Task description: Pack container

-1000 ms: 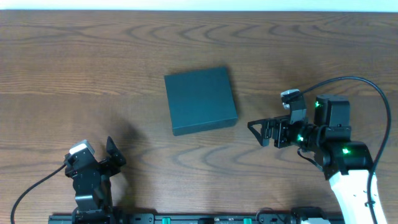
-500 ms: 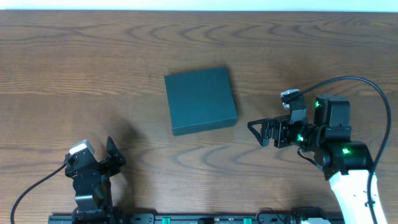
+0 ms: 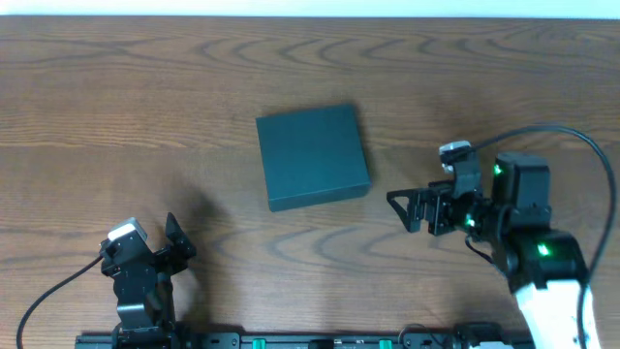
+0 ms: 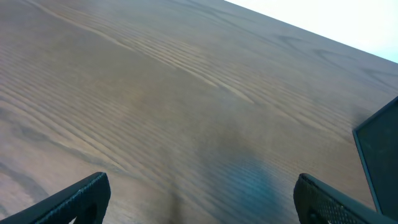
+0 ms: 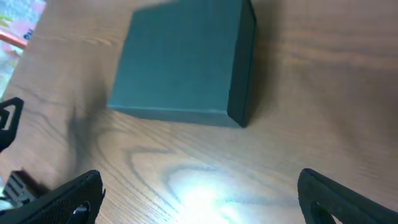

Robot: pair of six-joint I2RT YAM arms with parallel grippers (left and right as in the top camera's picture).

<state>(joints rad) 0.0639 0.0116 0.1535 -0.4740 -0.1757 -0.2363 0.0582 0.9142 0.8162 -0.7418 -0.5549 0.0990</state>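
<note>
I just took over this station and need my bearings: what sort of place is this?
Probably a robot manipulation test bench: a wood-grain table, the left gripper and right gripper both open over it, and one closed dark teal container lying on it.

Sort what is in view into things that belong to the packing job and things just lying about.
Belongs to the job:
- dark teal matte square cardboard box, closed
- left gripper, open, well apart from the box
- right gripper, open, beside the box, not touching

Just there:
- brown wood-grain table
- black cable looping from the right arm
</note>
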